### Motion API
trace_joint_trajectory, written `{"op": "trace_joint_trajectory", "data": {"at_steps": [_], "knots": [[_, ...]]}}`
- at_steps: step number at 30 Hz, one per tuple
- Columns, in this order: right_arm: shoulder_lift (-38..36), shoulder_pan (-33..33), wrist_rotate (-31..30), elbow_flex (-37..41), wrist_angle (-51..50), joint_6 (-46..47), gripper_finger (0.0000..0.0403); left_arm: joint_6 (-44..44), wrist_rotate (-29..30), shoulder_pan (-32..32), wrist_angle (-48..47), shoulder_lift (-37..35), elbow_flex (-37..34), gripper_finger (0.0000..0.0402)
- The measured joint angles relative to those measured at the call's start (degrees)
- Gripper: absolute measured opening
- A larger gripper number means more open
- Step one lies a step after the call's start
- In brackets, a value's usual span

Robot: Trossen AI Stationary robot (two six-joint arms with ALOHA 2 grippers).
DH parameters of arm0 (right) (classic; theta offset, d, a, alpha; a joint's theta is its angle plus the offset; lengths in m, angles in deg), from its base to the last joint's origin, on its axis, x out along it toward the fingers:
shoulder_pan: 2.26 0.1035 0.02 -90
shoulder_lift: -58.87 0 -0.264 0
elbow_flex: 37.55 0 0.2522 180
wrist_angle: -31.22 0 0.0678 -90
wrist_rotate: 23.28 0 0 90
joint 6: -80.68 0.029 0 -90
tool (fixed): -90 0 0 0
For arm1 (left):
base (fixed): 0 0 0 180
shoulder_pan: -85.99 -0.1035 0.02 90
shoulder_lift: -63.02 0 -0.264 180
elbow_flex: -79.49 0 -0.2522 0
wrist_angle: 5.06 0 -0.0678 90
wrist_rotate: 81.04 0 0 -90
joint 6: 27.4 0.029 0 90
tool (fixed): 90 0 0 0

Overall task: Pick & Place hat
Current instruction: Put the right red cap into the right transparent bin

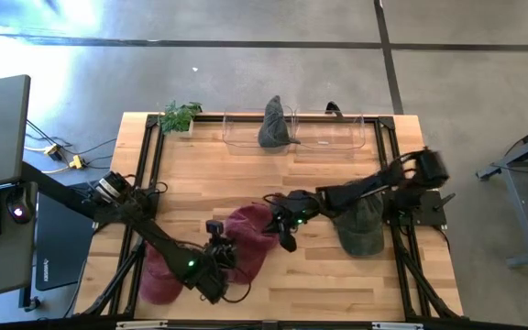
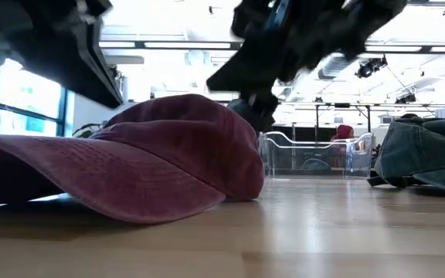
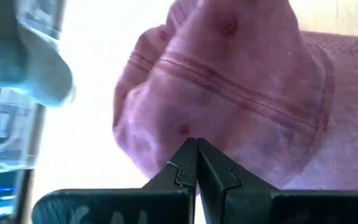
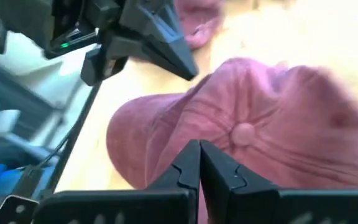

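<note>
A dark red cap (image 1: 250, 240) lies on the wooden table, brim down in the low view (image 2: 153, 166); its crown and top button (image 4: 244, 132) fill the right wrist view. My right gripper (image 1: 287, 229) is shut, its tips (image 4: 199, 148) at the crown's right side. My left gripper (image 1: 216, 266) is also shut (image 3: 196, 149), just above the cap's creased near-left side. A second red cap (image 1: 159, 280) lies by the near left corner. An olive-grey hat (image 1: 360, 229) lies under my right arm. My right gripper points slanting down from the table's right at the red cap's crown, a little beside the button (image 4: 229, 146). Its fingers are shut with no cloth showing between them. I cannot tell whether the tips touch the cloth. My left gripper shows no touch.
A clear bin (image 1: 337, 133) stands along the far edge with a grey hat (image 1: 276, 124) in it. A small green plant (image 1: 180, 115) sits at the far left corner. Bare wood shows between the caps and the bin.
</note>
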Motion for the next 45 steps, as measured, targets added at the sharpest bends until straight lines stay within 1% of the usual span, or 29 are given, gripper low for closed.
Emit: {"op": "trace_joint_trajectory", "data": {"at_steps": [3,5,7,9,12,15,18,20,22,24,26,28,31,32,33,37,40,42,45], "knots": [[-6.52,1.57,-6.03,-0.06,-8.15,-0.87,0.0004,-2.36,2.50,1.55,-2.11,0.00,1.17,0.0000],[-9.56,1.99,-9.38,0.17,-12.71,0.18,0.0003,-2.74,2.70,2.02,-2.38,0.00,1.22,0.0000],[-10.95,1.73,-12.64,0.42,-15.71,2.20,0.0013,-2.82,2.27,1.98,-2.23,0.00,1.22,0.0000],[-10.95,0.31,-13.10,0.50,-18.09,3.25,0.0035,-3.21,2.04,1.80,-2.13,0.00,1.22,0.0000],[-8.64,-2.29,-12.81,0.52,-17.96,3.49,0.0089,-3.07,1.97,1.06,-1.52,0.00,1.22,0.0000],[-4.78,-4.80,-12.11,0.52,-14.50,4.46,0.0158,-2.55,0.33,-0.16,0.71,0.00,0.90,0.0000],[0.39,-6.75,-10.00,0.52,-10.43,5.69,0.0223,-1.22,-0.32,-0.67,1.80,0.00,0.80,0.0000],[4.06,-7.54,-8.58,0.51,-7.17,5.96,0.0250,-0.23,-0.39,-0.84,2.72,0.00,0.80,0.0000],[7.53,-7.97,-5.97,-0.02,-3.38,5.74,0.0259,0.90,-1.22,-0.86,4.14,0.00,0.80,0.0000],[10.21,-8.04,-2.50,-0.71,0.08,5.61,0.0248,2.01,-1.22,-0.94,5.34,0.00,0.80,0.0000],[12.11,-8.07,0.95,-1.56,2.50,5.59,0.0215,2.97,-1.22,-0.96,6.30,0.00,0.80,0.0000],[12.74,-8.13,3.69,-1.88,3.41,5.57,0.0159,3.29,-1.22,-0.94,6.91,0.00,0.80,0.0000],[11.70,-8.49,7.41,-1.92,3.93,4.18,0.0046,3.31,-1.22,-0.83,7.15,0.00,0.80,0.0000],[10.67,-8.61,8.21,-1.92,3.89,3.22,0.0025,3.31,-1.25,-0.83,7.22,0.00,0.80,0.0000],[9.28,-8.70,9.02,-1.92,3.88,2.68,0.0016,3.31,-1.25,-0.83,7.30,0.00,0.78,0.0000],[2.52,-9.22,14.79,-1.99,3.57,3.23,0.0033,3.64,-1.04,-0.83,8.25,0.00,0.76,0.0000],[-3.97,-9.48,18.57,-1.99,2.31,1.45,0.0011,5.86,0.75,-0.83,10.26,0.00,0.73,0.0000],[-8.97,-9.49,18.39,-1.99,-0.60,-0.45,0.0006,6.93,2.63,-0.81,11.10,0.00,0.73,0.0000],[-16.53,-9.36,13.29,-1.99,-6.84,-2.72,0.0012,7.61,5.73,-0.81,11.11,0.00,0.73,0.0000]]}}
